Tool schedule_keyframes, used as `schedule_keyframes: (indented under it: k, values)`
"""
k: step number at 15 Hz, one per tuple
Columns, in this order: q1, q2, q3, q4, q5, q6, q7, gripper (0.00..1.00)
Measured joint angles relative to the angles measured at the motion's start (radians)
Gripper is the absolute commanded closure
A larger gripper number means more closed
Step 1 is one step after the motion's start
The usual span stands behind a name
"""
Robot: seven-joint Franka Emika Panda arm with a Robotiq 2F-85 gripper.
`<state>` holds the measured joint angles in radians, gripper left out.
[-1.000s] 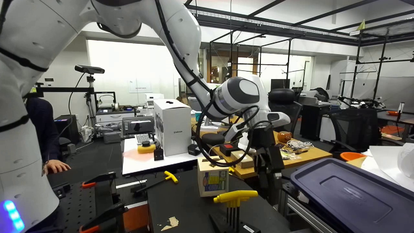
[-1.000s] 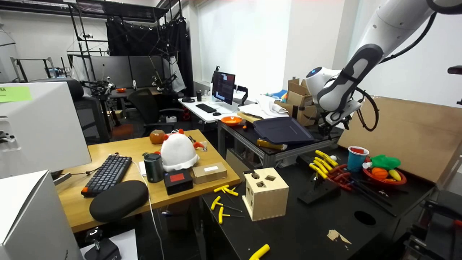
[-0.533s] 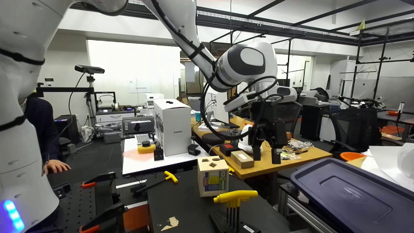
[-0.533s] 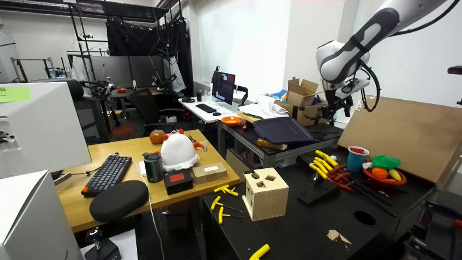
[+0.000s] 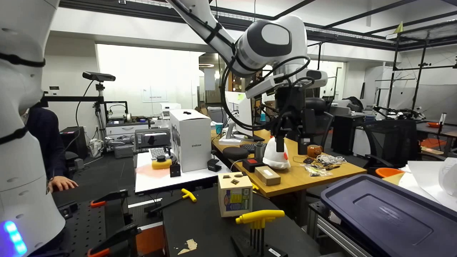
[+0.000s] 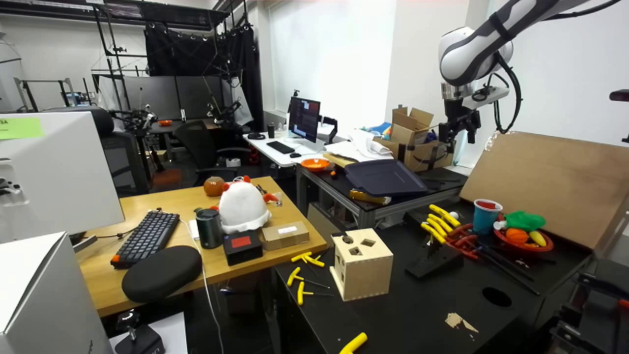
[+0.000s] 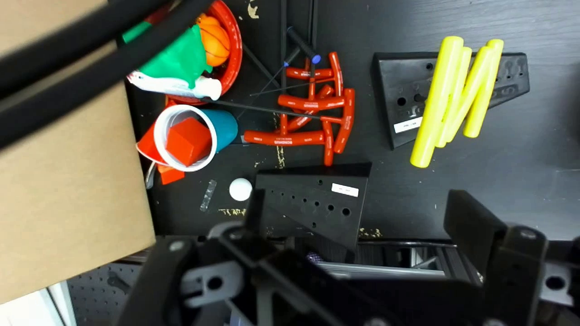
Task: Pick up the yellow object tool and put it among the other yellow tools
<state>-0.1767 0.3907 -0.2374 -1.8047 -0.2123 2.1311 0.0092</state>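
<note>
Your tool [image 5: 291, 147] hangs empty, jaws apart. Nudge the loose, edge-side yellow T-handle [image 5: 190, 195] and you could push it off the desk [image 5: 200, 228].

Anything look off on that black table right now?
Yes. In the wrist view, red T-handle tools lie jumbled, unlike the yellow tools standing in a black holder. Both exterior views show a ragged pale patch on the dark tabletop, perhaps chipping.
</note>
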Motion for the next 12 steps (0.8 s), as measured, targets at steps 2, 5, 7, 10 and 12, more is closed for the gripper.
schedule_keyframes:
  k: [2,5,7,10,12]
  values:
    - [-0.002,-0.022,0.007,0.000,0.014,0.000,-0.009,0.00]
    - [-0.009,-0.050,0.020,0.000,0.052,0.000,-0.029,0.00]
    - [-0.015,-0.069,0.024,0.000,0.092,0.000,-0.050,0.00]
    - [-0.026,-0.095,0.030,0.001,0.155,0.000,-0.084,0.00]
    - [-0.032,-0.109,0.034,0.002,0.191,0.000,-0.103,0.00]
